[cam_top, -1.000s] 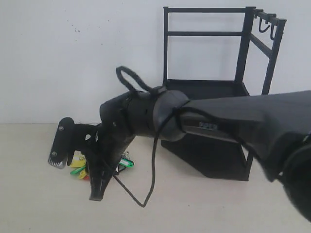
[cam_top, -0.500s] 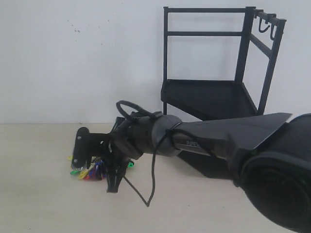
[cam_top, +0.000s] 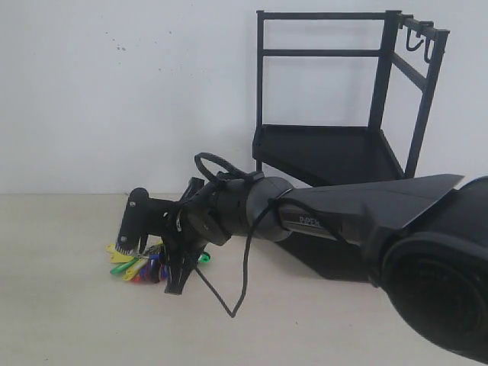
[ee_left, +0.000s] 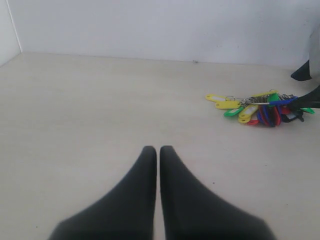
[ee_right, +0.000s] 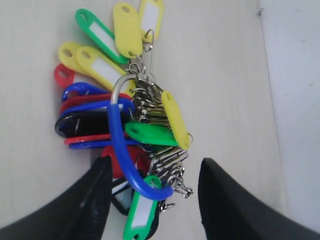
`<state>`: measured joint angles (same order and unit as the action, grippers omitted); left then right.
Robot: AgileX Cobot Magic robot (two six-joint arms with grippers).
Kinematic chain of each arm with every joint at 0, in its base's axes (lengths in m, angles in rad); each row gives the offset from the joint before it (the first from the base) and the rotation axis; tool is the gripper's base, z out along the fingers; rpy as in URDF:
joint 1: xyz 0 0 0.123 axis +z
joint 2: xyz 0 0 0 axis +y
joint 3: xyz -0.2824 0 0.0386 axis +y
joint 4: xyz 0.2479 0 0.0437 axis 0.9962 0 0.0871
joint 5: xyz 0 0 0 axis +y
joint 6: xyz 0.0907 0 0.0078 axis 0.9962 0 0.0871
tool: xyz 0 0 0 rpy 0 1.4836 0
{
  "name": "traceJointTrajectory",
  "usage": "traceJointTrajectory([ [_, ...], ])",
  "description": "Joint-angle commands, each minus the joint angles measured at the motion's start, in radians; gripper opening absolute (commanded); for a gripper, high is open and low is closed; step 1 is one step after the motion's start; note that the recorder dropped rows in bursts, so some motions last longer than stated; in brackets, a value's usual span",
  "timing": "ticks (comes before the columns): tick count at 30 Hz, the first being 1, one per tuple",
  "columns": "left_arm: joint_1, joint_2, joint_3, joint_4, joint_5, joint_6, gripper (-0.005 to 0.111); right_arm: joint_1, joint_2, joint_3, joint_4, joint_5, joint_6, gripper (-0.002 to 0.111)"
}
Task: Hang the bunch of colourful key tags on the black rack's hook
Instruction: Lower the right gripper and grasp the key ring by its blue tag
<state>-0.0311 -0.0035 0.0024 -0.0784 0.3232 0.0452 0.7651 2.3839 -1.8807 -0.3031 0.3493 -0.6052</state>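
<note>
The colourful key tag bunch (cam_top: 139,264) lies on the pale table, left of the black rack (cam_top: 328,145). In the right wrist view the bunch (ee_right: 131,120) shows yellow, green, red and blue tags, silver rings and a blue loop (ee_right: 118,145). My right gripper (ee_right: 155,167) is open, with one finger on each side of the loop end of the bunch. In the exterior view it (cam_top: 156,253) is low over the tags. My left gripper (ee_left: 158,149) is shut with nothing in it, well short of the bunch (ee_left: 260,107). The rack's hooks (cam_top: 415,42) are at its top right rail.
A white wall rises just behind the table. A black cable (cam_top: 240,274) loops down from the right arm near the table top. The right arm (cam_top: 343,217) stretches across in front of the rack's lower shelf (cam_top: 328,156).
The right arm has dropped towards the table and its open gripper has come down around the key tag bunch. The bunch has stayed where it was.
</note>
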Motion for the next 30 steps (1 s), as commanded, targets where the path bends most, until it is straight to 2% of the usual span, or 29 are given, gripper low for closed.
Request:
traceJointTrajectory([
  [1, 0.003, 0.004, -0.002, -0.007, -0.012, 0.000, 0.004, -0.007, 0.017, -0.005, 0.014, -0.016, -0.006, 0.041],
  [17, 0.003, 0.004, -0.002, -0.007, -0.012, 0.000, 0.004, -0.012, 0.060, -0.005, 0.040, -0.087, -0.006, 0.038],
  [19, 0.003, 0.004, -0.002, -0.007, -0.012, 0.000, 0.004, -0.019, 0.060, -0.005, 0.042, -0.085, 0.000, 0.033],
  [23, 0.003, 0.004, -0.002, -0.007, -0.012, 0.000, 0.004, -0.038, 0.060, -0.005, 0.063, -0.083, 0.003, 0.000],
  [30, 0.003, 0.004, -0.002, -0.007, -0.012, 0.000, 0.004, -0.045, 0.041, -0.005, 0.086, -0.034, 0.078, 0.000],
])
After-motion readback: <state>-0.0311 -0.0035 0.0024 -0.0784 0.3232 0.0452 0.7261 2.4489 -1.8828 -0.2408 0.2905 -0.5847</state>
